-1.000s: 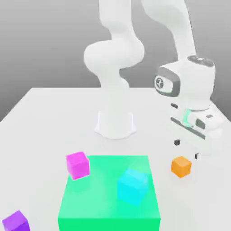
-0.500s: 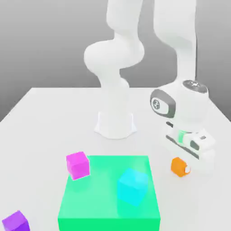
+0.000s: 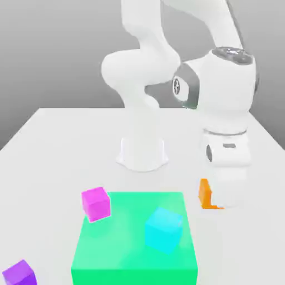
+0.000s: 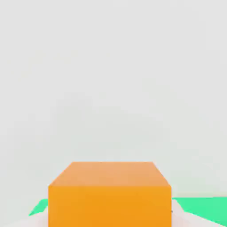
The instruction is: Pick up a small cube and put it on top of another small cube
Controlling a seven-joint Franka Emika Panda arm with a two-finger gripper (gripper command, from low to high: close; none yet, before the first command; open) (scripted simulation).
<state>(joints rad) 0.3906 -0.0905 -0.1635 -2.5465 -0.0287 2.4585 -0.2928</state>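
Jaws closed tight on the small orange cube [image 3: 205,195], the white gripper [image 3: 225,196] holds it at centre right of the exterior view, just off the right edge of the green platform [image 3: 133,250]. Most of the cube is hidden behind the hand; one flat orange face and a sharp corner show to its left. From the hand view, the orange cube [image 4: 109,194] sits low in the frame, matte and crisp-edged, with slivers of green platform [image 4: 204,207] either side. On the platform, the translucent cyan cube [image 3: 163,229], larger than the orange one, rests toward the lower centre, tilted corner-on. A magenta cube [image 3: 96,203] overhangs the platform's upper left corner, and a purple cube [image 3: 19,274] sits at the lower left of the frame. The smooth pale table [image 3: 55,145] lies open between the platform and the arm's round white base [image 3: 142,153], at upper centre. The arm's glossy, rounded links rise above it.
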